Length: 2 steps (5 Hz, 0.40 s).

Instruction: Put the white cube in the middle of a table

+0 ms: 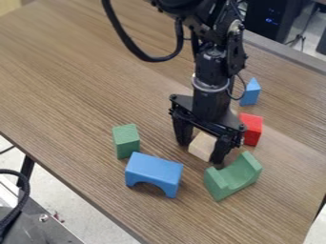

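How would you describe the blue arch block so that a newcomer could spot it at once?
On the wood-grain table, look nearer the camera than the black gripper. The blue arch block sits between the green cuboid and the green block with a curved hollow. Its arched cut-out distinguishes it from the pointed blue block.

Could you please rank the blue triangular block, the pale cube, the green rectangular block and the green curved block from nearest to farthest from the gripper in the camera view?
1. Pale cube, directly at the gripper.
2. Green curved block, just lower right.
3. Green rectangular block, off to the left.
4. Blue triangular block, upper right.
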{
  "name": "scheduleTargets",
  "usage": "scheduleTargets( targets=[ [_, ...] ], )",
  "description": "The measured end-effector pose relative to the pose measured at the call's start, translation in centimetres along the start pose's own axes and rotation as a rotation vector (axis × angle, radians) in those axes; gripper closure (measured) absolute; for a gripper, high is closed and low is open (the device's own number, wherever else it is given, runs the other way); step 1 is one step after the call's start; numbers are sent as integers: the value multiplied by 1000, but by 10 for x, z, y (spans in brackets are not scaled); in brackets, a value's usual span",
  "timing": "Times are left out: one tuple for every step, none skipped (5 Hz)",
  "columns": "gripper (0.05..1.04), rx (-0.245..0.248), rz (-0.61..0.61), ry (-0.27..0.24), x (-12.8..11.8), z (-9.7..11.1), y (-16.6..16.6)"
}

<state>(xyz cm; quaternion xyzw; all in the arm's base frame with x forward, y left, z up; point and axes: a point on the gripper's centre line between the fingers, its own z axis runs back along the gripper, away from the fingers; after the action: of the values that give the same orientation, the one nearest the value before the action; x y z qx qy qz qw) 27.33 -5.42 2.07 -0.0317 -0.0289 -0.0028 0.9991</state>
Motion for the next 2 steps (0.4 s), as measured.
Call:
scheduleTargets(
  targets=[
    [83,5,29,-24,2,6,4],
    [83,22,67,-73,6,26,14]
  ],
)
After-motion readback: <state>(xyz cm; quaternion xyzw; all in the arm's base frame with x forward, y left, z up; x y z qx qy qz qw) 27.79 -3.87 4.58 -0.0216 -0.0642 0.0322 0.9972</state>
